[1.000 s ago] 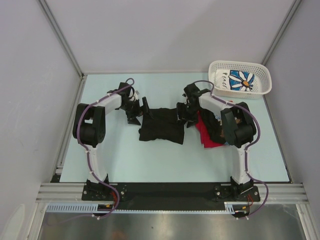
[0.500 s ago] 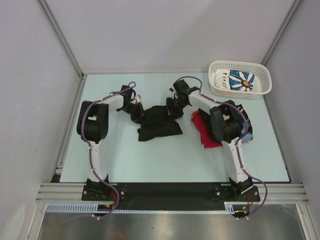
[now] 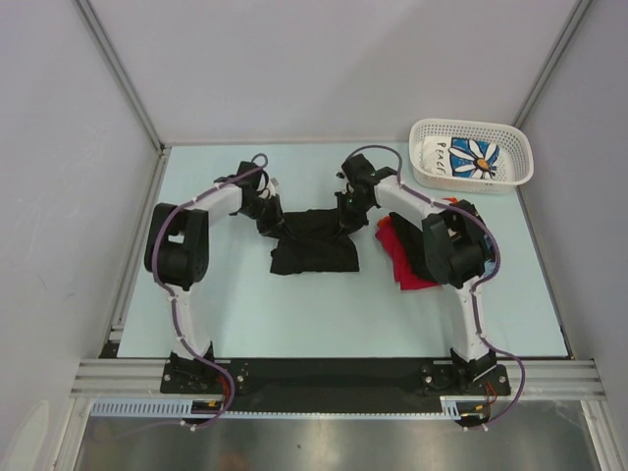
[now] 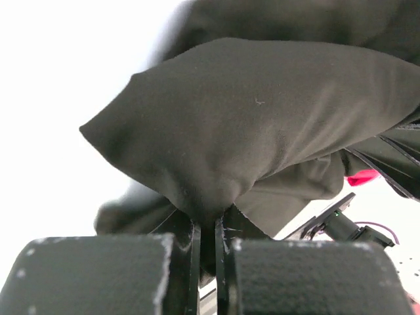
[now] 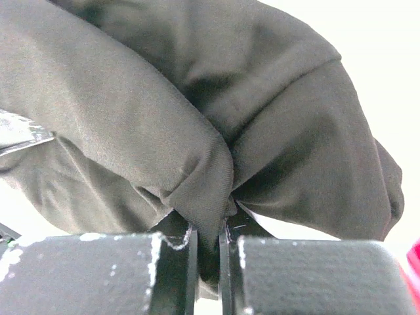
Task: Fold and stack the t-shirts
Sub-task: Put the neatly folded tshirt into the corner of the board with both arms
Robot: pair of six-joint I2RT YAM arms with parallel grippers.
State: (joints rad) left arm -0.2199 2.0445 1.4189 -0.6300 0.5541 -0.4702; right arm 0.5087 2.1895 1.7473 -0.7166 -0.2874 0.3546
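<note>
A black t-shirt (image 3: 314, 242) lies bunched at the table's middle, and its cloth fills both wrist views (image 4: 262, 118) (image 5: 164, 118). My left gripper (image 3: 276, 225) is shut on the shirt's left side, about midway between front and back; in the left wrist view a fold of black cloth is pinched between the jaws (image 4: 207, 230). My right gripper (image 3: 344, 218) is shut on the right side, also about midway, with cloth pinched between its jaws (image 5: 209, 239). A red t-shirt (image 3: 400, 257) lies crumpled to the right, partly under the right arm. A white t-shirt with blue daisy print (image 3: 469, 157) sits in the basket.
The white lattice basket (image 3: 520, 169) stands at the back right corner. Some dark and blue cloth (image 3: 483, 257) shows beside the right arm's elbow, mostly hidden. Grey walls close the table at left, back and right.
Both grippers have closed on the black shirt's left and right sides. The left one stayed near the shirt's edge; the right one moved left and back off the red shirt. The cloth pulled taut between them.
</note>
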